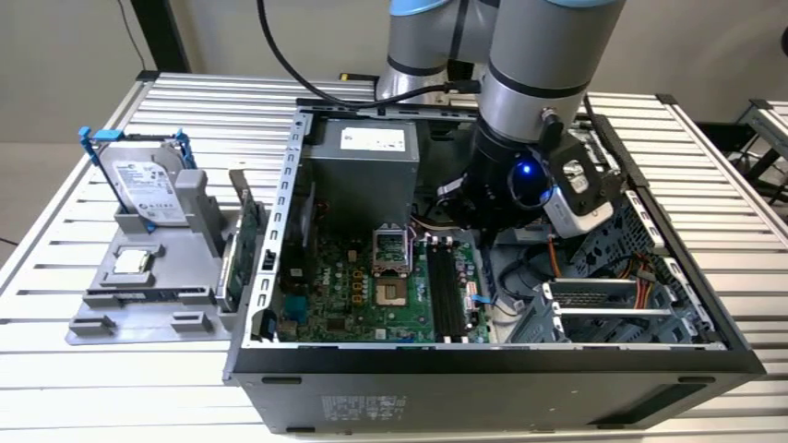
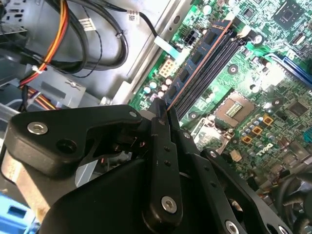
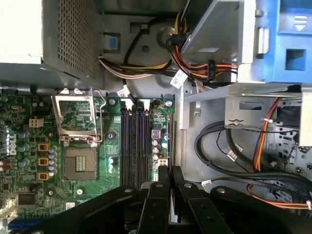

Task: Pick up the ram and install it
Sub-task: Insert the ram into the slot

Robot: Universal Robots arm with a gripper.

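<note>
Pinching the ram [image 2: 202, 56] by its near end, the claw [image 2: 163, 114] is squeezed almost shut; the stick is held beside the black slots [image 2: 214, 66], above the green board's edge, not yet seated.

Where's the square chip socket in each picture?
Exterior view: the chip socket sits mid-board, on the exterior view's left of the long black slots.
Second wrist view: chip socket on the green board, beside the slots.
First wrist view: chip socket beside its raised metal frame.
Shared landmark: the long black slots.
</note>
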